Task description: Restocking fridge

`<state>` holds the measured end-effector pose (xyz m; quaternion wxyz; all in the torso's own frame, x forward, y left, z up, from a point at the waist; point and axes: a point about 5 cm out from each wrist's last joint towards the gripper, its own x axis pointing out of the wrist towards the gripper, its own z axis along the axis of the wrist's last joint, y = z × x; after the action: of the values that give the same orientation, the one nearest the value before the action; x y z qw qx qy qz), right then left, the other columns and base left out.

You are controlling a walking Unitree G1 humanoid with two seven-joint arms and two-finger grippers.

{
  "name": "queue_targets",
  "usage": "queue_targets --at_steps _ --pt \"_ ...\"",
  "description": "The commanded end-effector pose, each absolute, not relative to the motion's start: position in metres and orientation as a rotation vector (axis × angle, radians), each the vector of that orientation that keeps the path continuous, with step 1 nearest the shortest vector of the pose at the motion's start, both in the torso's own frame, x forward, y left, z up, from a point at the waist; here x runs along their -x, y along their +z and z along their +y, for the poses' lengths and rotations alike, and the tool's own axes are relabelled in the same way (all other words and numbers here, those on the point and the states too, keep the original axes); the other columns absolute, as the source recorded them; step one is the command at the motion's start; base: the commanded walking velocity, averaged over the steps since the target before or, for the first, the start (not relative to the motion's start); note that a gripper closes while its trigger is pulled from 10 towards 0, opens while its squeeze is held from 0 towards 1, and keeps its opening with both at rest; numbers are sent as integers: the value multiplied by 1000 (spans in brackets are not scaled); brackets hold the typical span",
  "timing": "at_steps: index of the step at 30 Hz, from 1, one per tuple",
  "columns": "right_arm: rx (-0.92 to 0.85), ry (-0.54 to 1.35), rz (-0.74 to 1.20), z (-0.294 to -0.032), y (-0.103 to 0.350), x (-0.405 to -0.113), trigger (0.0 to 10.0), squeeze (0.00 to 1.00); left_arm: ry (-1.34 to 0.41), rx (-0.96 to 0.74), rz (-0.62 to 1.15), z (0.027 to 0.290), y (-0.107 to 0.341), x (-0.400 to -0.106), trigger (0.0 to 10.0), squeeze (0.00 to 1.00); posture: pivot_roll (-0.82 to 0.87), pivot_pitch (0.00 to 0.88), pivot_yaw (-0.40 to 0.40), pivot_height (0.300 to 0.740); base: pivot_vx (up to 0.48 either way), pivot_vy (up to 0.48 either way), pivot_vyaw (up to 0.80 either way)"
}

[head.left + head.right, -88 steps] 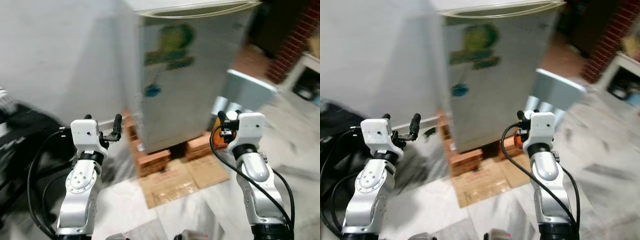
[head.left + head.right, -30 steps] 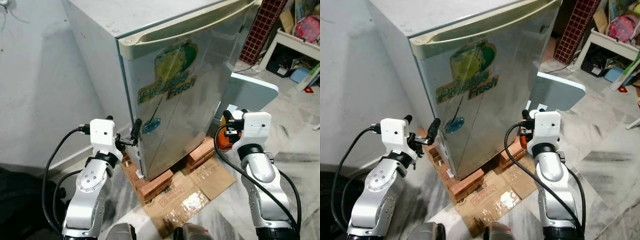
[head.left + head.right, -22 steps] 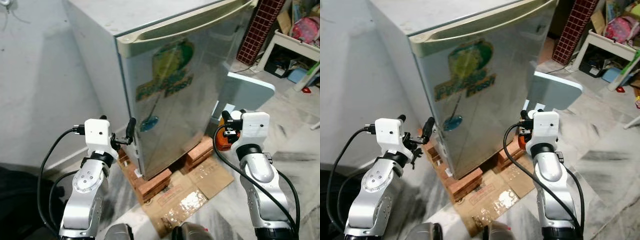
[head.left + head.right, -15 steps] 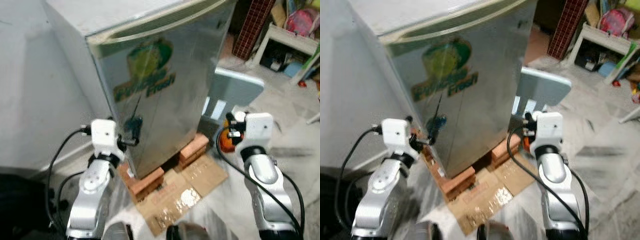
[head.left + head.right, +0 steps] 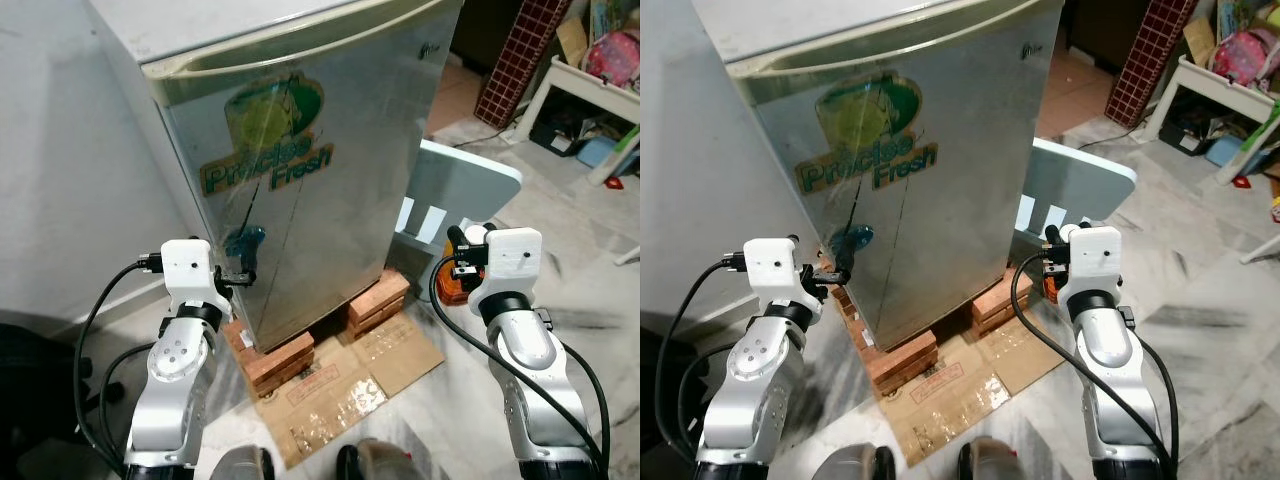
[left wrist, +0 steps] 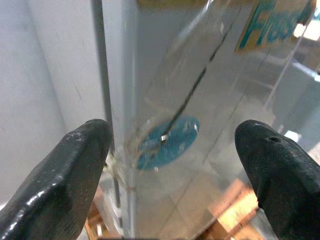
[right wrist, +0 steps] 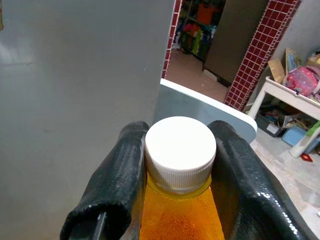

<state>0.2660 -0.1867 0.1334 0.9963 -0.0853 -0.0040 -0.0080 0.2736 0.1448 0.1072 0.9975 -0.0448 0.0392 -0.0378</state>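
Head views: closed fridge (image 5: 300, 170) standing on bricks (image 5: 285, 355) over flattened cardboard (image 5: 340, 385), door shut tight, green sticker (image 5: 268, 130) across the front. Left gripper (image 5: 240, 275) held at the door's lower left edge, just beside the small blue sticker (image 5: 243, 240). Right gripper (image 5: 1052, 268) held up off the fridge's right side, near a pale blue board (image 5: 1080, 190) leaning there, an orange bottle (image 5: 1050, 285) partly seen behind the wrist block

Left wrist view: fingers (image 6: 82, 165) spread wide, nothing between them, framing the door's edge seam and the blue sticker; looks close to the metal, contact hard to judge

Right wrist view: fingers (image 7: 117, 175) clamped on the bottle's neck just under its white cap (image 7: 180, 145), orange liquid below, grey fridge side ahead

Judged progress: early. Bottle in hand and carried to the fridge, but door not yet opened, nothing visibly stocked. Left to do: pull the door open with the free claw, then set the bottle inside
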Motion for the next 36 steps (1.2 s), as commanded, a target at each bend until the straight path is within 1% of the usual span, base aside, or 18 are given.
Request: queue_targets --at_steps 1,5,13,17,18,19,20,21,23,25,26,27,29,31,35,36 --pt "178 -12 -40 -187 142 -264 10000 0 -69 97 104 148 103 -279 10000 0 -66 141 -19 740 0 0 0" --pt "191 -18 -35 -191 143 -262 10000 0 -5 128 143 158 99 -297 10000 0 -87 147 -25 740 0 0 0" --pt "203 -18 -30 -194 143 -260 10000 0 -5 128 145 154 101 -319 10000 0 -100 151 -33 740 0 0 0" --pt "205 -13 -29 -192 144 -261 10000 0 -99 132 217 137 90 -326 10000 0 -100 150 -37 740 0 0 0" --pt "205 -13 -29 -192 144 -261 10000 0 -99 132 217 137 90 -326 10000 0 -100 150 -37 740 0 0 0" --pt "206 -11 -29 -192 144 -261 10000 0 -142 139 217 131 89 -327 10000 0 -106 149 -38 740 0 0 0" --pt "206 -11 -29 -192 144 -261 10000 0 -142 139 217 131 89 -327 10000 0 -106 149 -38 740 0 0 0" --pt "206 -11 -30 -192 145 -261 10000 0 -182 119 214 124 89 -328 10000 0 -106 149 -38 740 0 0 0" --pt "207 -11 -31 -192 145 -261 10000 0 -200 110 209 120 88 -330 10000 0 -106 149 -38 740 0 0 0" --pt "215 -17 -33 -195 146 -261 10000 0 -291 99 217 106 88 -330 10000 0 -114 144 -43 740 0 0 0" --pt "215 -17 -33 -195 146 -261 10000 0 -291 99 217 106 88 -330 10000 0 -114 144 -43 740 0 0 0" --pt "220 -24 -31 -197 146 -260 10000 0 -359 76 219 98 87 -328 10000 0 -114 142 -43 740 0 0 0" --pt "223 -31 -29 -198 145 -259 10000 0 -421 49 222 91 85 -326 10000 0 -113 139 -41 740 0 0 0" --pt "228 -45 -25 -200 145 -258 10000 0 -524 12 213 81 84 -321 10000 0 -113 139 -41 740 0 0 0" --pt "232 -54 -23 -200 144 -257 10000 0 -592 0 212 75 83 -317 10000 0 -110 132 -39 740 0 0 0" --pt "243 -69 -24 -201 144 -256 10000 0 -647 -14 213 71 83 -314 10000 0 -109 131 -39 740 0 0 0"
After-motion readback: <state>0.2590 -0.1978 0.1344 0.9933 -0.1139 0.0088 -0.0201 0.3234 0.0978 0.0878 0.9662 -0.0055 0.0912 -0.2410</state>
